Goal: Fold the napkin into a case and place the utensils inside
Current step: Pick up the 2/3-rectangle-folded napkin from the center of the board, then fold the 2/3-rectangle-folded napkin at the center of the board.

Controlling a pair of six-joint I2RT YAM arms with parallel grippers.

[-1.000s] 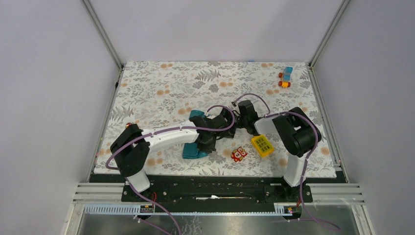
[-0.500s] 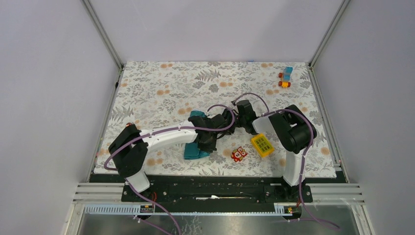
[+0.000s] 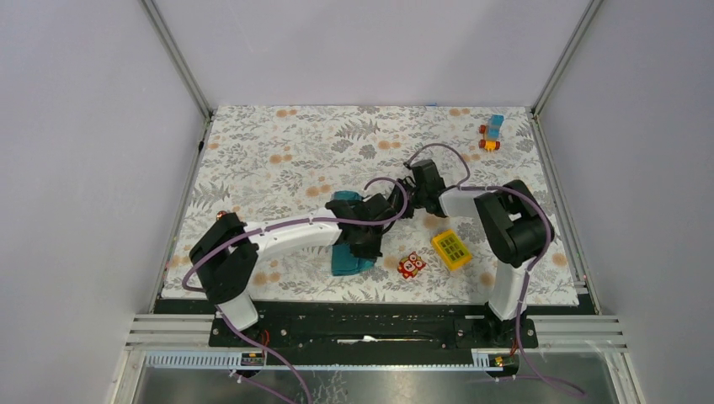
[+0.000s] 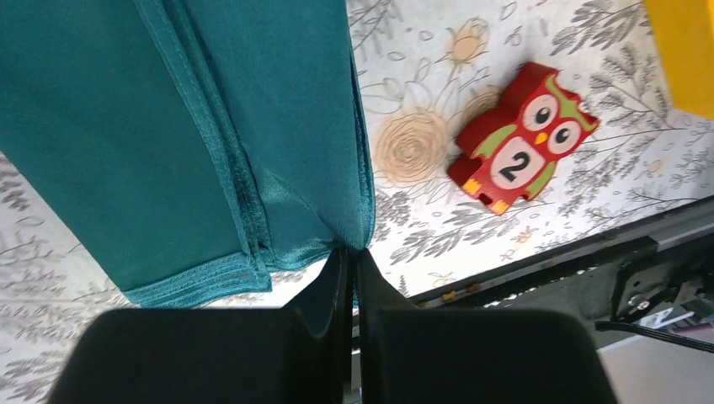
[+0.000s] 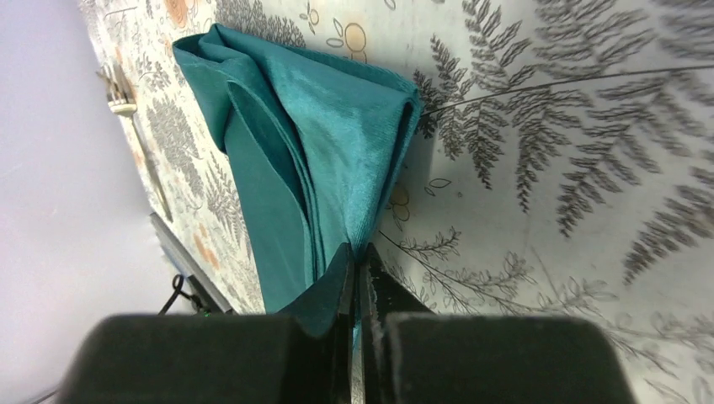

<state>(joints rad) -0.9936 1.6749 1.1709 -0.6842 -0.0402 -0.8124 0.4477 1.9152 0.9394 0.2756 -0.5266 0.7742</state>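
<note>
A red owl toy (image 3: pixel 411 265) lies near a yellow gridded block (image 3: pixel 451 250).

A teal-green napkin (image 3: pixel 343 263), soft and slightly shiny, lies folded into a long, narrow band of several layers. Its stitched hems are stacked along one side. The left gripper (image 4: pixel 349 252) pinches an edge at its near end. The right gripper (image 5: pixel 355 251) pinches the far end, where the layers gape loosely. One slim metal utensil (image 5: pixel 125 103), seemingly a fork, lies flat, well apart from the napkin.
</note>
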